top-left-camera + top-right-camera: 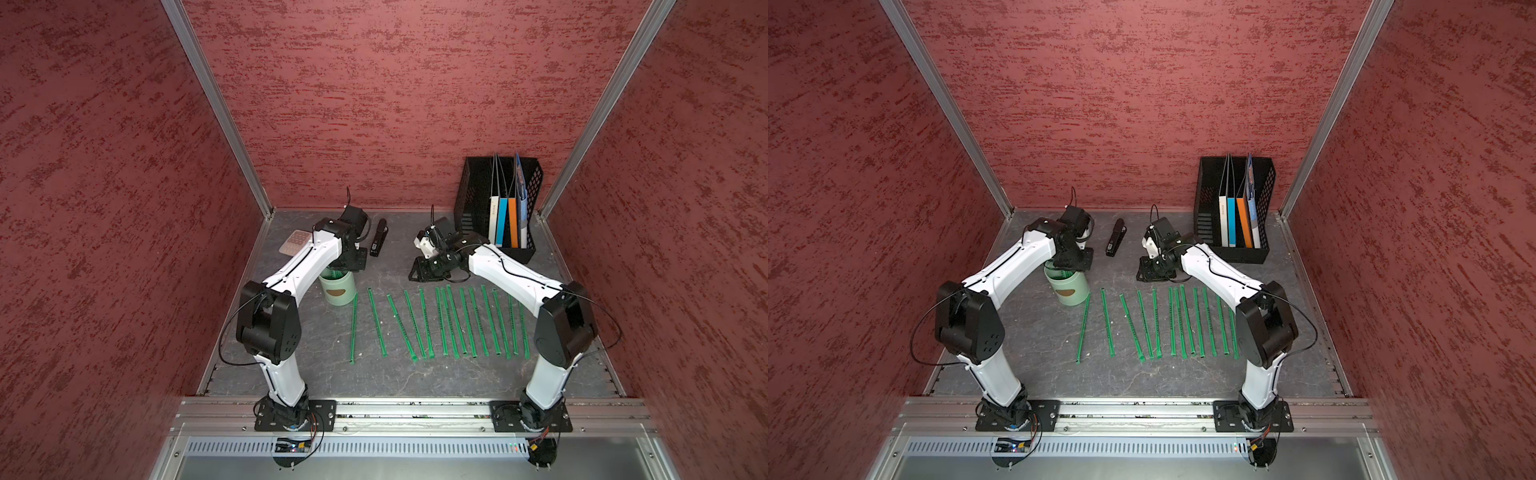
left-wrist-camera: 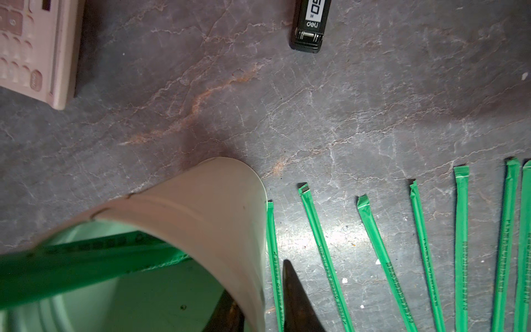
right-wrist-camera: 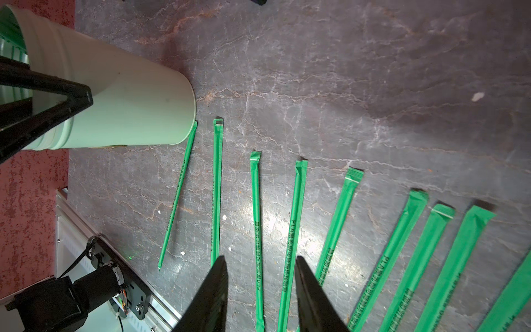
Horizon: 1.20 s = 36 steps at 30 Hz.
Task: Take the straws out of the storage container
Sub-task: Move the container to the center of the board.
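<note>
The left gripper [image 2: 258,287] sits at the rim of the storage container [image 2: 201,207]. One finger [image 2: 227,316] is inside the mouth and the other outside, with the wall between them. Whether they pinch that wall or only straddle it cannot be told. Beside the inner finger, green straws [image 2: 86,258] lean across the cup's inside; how many cannot be made out. Just beside the outer finger the row on the table [image 1: 291,374] begins, the first straw's end at the cup's foot. In both top views the left forearm covers part of the cup's mouth.

The right gripper [image 3: 260,258] is released, jaws apart with nothing held, over the far ends of that row. About fourteen straws lie there side by side, slightly fanned, and the last few are partly behind the right arm.

Beyond the left gripper, toward the back wall, lie one black stapler [image 1: 378,239] and one pink calculator [image 1: 296,243]. Beyond the right gripper stands one black mesh file rack [image 1: 473,195] with four upright folders [image 1: 512,222].

The single cup is pale mint and upright, with a brown mark [image 1: 337,292] facing the arm bases. The straws are flat, bright green wrappers with dark print and crimped ends.
</note>
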Each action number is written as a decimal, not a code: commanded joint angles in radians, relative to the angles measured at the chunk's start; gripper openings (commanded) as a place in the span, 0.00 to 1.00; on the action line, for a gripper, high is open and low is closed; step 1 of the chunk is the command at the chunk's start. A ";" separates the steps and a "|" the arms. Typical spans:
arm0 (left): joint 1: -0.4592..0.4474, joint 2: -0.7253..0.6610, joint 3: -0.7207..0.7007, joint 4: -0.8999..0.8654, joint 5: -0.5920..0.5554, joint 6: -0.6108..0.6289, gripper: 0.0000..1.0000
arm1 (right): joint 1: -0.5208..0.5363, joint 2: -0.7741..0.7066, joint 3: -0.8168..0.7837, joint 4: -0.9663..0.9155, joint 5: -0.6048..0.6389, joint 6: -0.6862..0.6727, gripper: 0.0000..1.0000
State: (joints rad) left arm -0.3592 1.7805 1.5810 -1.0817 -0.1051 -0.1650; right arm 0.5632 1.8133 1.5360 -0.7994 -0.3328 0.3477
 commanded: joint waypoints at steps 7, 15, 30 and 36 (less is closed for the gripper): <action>0.006 -0.011 -0.019 0.000 -0.037 0.015 0.09 | -0.012 -0.032 -0.016 0.026 -0.004 0.006 0.36; 0.019 -0.074 -0.013 -0.017 -0.077 0.046 0.08 | -0.013 -0.034 -0.019 0.042 -0.019 0.017 0.36; 0.042 -0.273 -0.151 0.026 -0.006 0.072 0.06 | -0.013 -0.014 0.035 0.006 -0.041 -0.004 0.36; 0.077 -0.385 -0.296 0.055 0.022 0.090 0.04 | -0.012 -0.013 0.065 -0.013 -0.041 -0.016 0.37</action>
State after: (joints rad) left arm -0.2966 1.4429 1.3159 -1.0634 -0.0959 -0.0978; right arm 0.5591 1.8118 1.5646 -0.7982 -0.3618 0.3504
